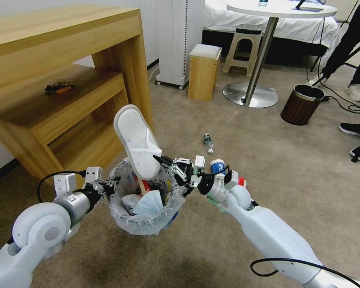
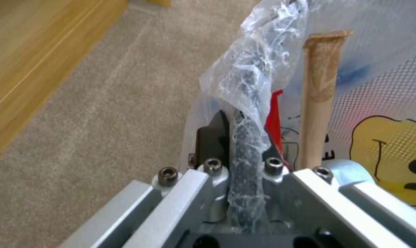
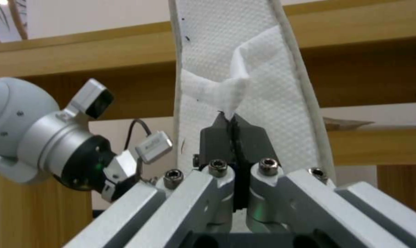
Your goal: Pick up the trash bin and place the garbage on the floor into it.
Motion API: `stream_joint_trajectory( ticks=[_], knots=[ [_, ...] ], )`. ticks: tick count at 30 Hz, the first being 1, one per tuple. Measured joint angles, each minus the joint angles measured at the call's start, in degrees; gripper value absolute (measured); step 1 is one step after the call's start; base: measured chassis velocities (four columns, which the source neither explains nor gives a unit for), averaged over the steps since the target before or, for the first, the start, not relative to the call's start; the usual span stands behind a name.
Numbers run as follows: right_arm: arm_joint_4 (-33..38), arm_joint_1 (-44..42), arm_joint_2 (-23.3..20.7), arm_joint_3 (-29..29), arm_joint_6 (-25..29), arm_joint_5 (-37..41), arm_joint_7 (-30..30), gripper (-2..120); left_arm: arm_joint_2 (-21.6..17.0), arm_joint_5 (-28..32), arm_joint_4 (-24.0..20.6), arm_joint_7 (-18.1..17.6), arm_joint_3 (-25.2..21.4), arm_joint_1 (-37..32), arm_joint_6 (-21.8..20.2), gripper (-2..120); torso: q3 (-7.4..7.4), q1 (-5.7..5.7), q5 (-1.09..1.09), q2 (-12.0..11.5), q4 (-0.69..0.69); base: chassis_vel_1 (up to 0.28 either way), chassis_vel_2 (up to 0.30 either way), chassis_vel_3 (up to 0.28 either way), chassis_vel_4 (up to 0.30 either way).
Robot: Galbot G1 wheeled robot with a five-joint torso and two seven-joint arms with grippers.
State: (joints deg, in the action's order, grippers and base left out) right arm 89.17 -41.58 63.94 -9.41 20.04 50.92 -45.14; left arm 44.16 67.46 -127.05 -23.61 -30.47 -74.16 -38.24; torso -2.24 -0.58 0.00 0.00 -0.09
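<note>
Right gripper holding a white slipper

The right gripper (image 3: 234, 129) has its jaws pinched on the strap of an upright white slipper (image 3: 263, 89); the left gripper (image 3: 121, 172) is shut on the bag-lined rim of the trash bin, before wooden shelves (image 3: 364, 86).

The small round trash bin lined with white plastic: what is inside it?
Inside the small round bag-lined trash bin lie a pale blue face mask, something red and a brown stick. The right gripper holds a white slipper upright, toe in it. Lower contents are covered.

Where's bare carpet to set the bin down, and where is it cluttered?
Free: the carpet below the trash bin, between both arms, and the stretch right of the right gripper. Crowded: ahead, where a small bottle and blue cup lie, and left by the wooden shelf.
</note>
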Motion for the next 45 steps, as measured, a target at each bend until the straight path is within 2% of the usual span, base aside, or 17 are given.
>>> stream_joint_trajectory(
  ticks=[11, 14, 15, 17, 18, 20, 22, 24, 26, 28, 31, 33, 39, 45],
  knots=[
    [0.42, -0.49, -0.38, -0.29, -1.81, 1.78, 1.88, 0, 0.01, 0.00, -0.86, -0.01, -0.18, -0.55, 0.02, 0, 0.00, 0.00, 0.00, 0.00, 0.00, 0.000, 0.000, 0.000, 0.000],
    [0.09, -0.64, -0.79, -0.28, -2.05, 1.56, 1.76, 13, 0.05, 0.00, -1.01, -0.06, -0.19, -0.55, 0.02, 0, 0.00, 0.00, 0.00, 0.00, 0.00, 0.000, 0.000, 0.000, 0.000],
    [0.09, -0.64, -0.79, -0.28, -2.05, 1.56, 1.76, 13, 0.05, 0.00, -1.01, -0.06, -0.19, -0.55, 0.02, 0, 0.00, 0.00, 0.00, 0.00, 0.00, 0.000, 0.000, 0.000, 0.000],
    [-0.11, -0.79, -0.89, -0.29, -2.04, 1.19, 1.79, 23, 0.03, 0.00, -1.11, -0.09, -0.22, -0.52, 0.02, 0, 0.00, 0.00, 0.00, 0.00, 0.00, 0.000, 0.000, 0.000, 0.000],
    [-0.11, -0.79, -0.89, -0.29, -2.04, 1.19, 1.79, 23, 0.03, 0.00, -1.11, -0.09, -0.22, -0.52, 0.02, 0, 0.00, 0.00, 0.00, 0.00, 0.00, 0.000, 0.000, 0.000, 0.000],
    [-0.23, -0.83, -0.89, -0.30, -1.96, 0.60, 1.93, 35, -0.07, 0.01, -1.16, -0.11, -0.27, -0.52, 0.02, 0, 0.00, 0.00, 0.00, 0.00, 0.00, 0.000, 0.000, 0.000, 0.000],
    [-0.24, -0.83, -0.89, -0.30, -1.95, 0.56, 2.01, 36, -0.08, 0.01, -1.16, -0.12, -0.28, -0.52, 0.02, 0, 0.00, 0.00, 0.00, 0.00, 0.00, 0.000, 0.000, 0.000, 0.000],
    [-0.21, -0.82, -0.97, -0.31, -1.95, 0.49, 2.37, 49, -0.08, 0.02, -1.16, -0.13, -0.32, -0.52, 0.01, 0, 0.00, 0.00, 0.00, 0.00, 0.00, 0.000, 0.000, 0.000, 0.000],
    [-0.20, -0.82, -0.99, -0.31, -1.94, 0.48, 2.39, 50, -0.08, 0.02, -1.16, -0.12, -0.32, -0.53, 0.01, 0, 0.00, 0.00, 0.00, 0.00, 0.00, 0.000, 0.000, 0.000, 0.000],
    [-0.10, -0.95, -1.16, -0.31, -1.90, 0.37, 2.40, 64, -0.08, 0.00, -1.10, -0.12, -0.35, -0.54, 0.01, 0, 0.00, 0.00, 0.00, 0.00, 0.00, 0.000, 0.000, 0.000, 0.000],
    [-0.04, -1.12, -1.25, -0.30, -1.87, 0.33, 2.40, 69, -0.06, -0.04, -0.98, -0.13, -0.36, -0.54, 0.01, 0, 0.00, 0.00, 0.00, 0.00, 0.00, 0.000, 0.000, 0.000, 0.000],
    [0.25, -1.44, -1.69, 0.02, -1.74, 0.29, 2.39, 88, -0.02, -0.16, -0.80, -0.10, -0.35, -0.41, 0.01, 0, 0.00, 0.00, 0.00, 0.00, 0.00, 0.000, 0.000, 0.000, 0.000],
    [1.29, -1.53, -2.34, 1.26, -1.24, 0.09, 4.26, 100, -0.04, -0.25, -0.67, -0.06, -0.38, -0.22, 0.01, 0, 0.00, 0.00, 0.00, 0.00, 0.00, 0.000, 0.000, 0.000, 0.000],
    [3.88, -1.70, -3.17, 4.93, -1.05, -0.08, 9.97, 100, -0.05, -1.02, -0.03, -0.94, -0.44, -0.22, 0.33, 0, 0.00, 0.00, 0.00, 0.00, 0.01, 0.000, 0.000, 0.000, 0.000]
  ],
)
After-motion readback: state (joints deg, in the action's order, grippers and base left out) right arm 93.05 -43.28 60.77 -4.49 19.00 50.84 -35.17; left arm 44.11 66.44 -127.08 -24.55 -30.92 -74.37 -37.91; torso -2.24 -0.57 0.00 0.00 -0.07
